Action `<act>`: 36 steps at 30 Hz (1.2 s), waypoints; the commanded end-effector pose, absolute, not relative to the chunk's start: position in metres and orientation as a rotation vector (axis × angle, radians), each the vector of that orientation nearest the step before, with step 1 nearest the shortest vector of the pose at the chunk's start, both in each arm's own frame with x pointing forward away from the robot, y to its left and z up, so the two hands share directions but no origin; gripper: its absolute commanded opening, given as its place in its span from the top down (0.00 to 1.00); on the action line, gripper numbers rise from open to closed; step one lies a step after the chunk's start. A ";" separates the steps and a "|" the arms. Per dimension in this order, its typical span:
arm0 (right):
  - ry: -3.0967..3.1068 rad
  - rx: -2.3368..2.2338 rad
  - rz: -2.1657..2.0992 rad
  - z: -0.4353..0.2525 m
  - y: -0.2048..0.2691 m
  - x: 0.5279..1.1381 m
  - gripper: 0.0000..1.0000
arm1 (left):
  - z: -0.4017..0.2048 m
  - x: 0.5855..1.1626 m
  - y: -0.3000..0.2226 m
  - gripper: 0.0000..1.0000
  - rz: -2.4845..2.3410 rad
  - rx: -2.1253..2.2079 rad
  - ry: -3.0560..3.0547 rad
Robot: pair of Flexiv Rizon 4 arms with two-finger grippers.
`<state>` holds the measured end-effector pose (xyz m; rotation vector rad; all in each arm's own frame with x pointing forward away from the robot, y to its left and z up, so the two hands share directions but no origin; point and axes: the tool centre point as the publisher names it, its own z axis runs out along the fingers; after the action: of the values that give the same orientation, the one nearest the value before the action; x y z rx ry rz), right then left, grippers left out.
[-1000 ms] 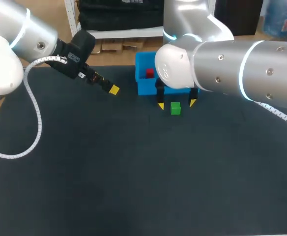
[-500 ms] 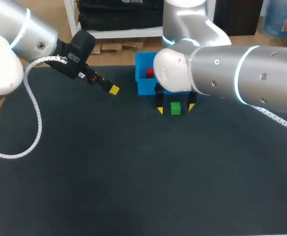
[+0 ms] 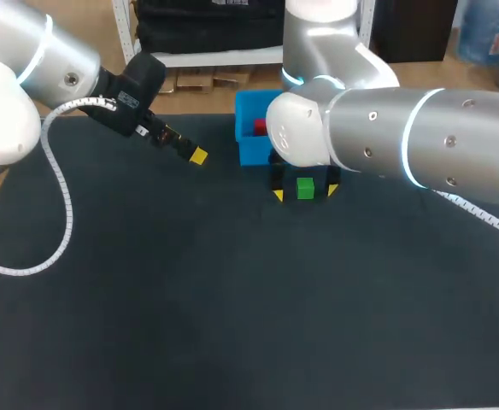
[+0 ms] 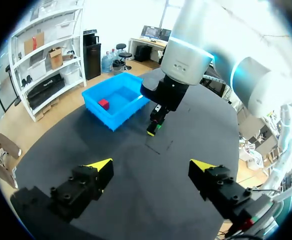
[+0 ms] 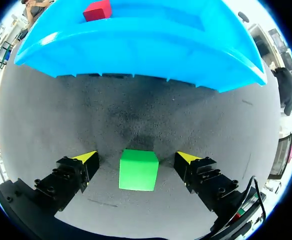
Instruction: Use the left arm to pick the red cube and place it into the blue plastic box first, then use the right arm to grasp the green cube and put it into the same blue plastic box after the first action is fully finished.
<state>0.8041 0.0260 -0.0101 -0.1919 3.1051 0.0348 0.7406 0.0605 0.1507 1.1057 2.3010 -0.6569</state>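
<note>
The red cube [image 3: 260,127] [image 4: 103,103] [image 5: 97,9] lies inside the blue plastic box [image 3: 248,150] [image 4: 117,113] [image 5: 136,45] at the table's far middle. The green cube [image 3: 305,189] [image 5: 138,169] rests on the black mat just in front of the box. My right gripper [image 3: 304,194] [image 5: 139,159] is low over the mat and open, one yellow tip on each side of the green cube, neither touching it. My left gripper [image 3: 196,156] [image 4: 151,167] hangs open and holds nothing, left of the box above the mat.
The black mat [image 3: 232,299] covers the table. The box's front wall stands just beyond the right gripper's fingers. In the left wrist view the right arm [image 4: 178,65] stands beside the box. Bare mat stretches across the near half.
The right gripper has come down around the green cube, its yellow tips now level with it on both sides. The left arm has not moved.
</note>
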 end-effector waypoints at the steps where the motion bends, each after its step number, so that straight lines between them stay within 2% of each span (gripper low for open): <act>1: 3.107 -0.187 0.034 -0.020 0.026 0.810 0.00 | 0.150 0.740 0.062 0.00 -0.660 1.106 2.294; 10: 3.109 -0.182 0.029 -0.022 0.026 0.811 0.02 | 0.150 0.740 0.062 0.00 -0.660 1.106 2.294; 11: 3.109 -0.182 0.027 -0.022 0.026 0.811 0.53 | 0.150 0.740 0.062 0.00 -0.660 1.106 2.294; 12: 3.110 -0.181 0.026 -0.023 0.026 0.810 0.73 | 0.150 0.740 0.062 0.00 -0.660 1.106 2.294; 13: 3.111 -0.180 0.023 -0.023 0.026 0.810 1.00 | 0.150 0.740 0.062 0.00 -0.660 1.106 2.294; 36: 3.106 -0.161 -0.021 -0.012 0.019 0.811 1.00 | 0.150 0.740 0.062 0.00 -0.660 1.106 2.294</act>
<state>0.8090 0.0221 -0.0093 -0.1646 3.1031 -0.0167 0.7406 0.0605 0.1507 1.1057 2.3010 -0.6568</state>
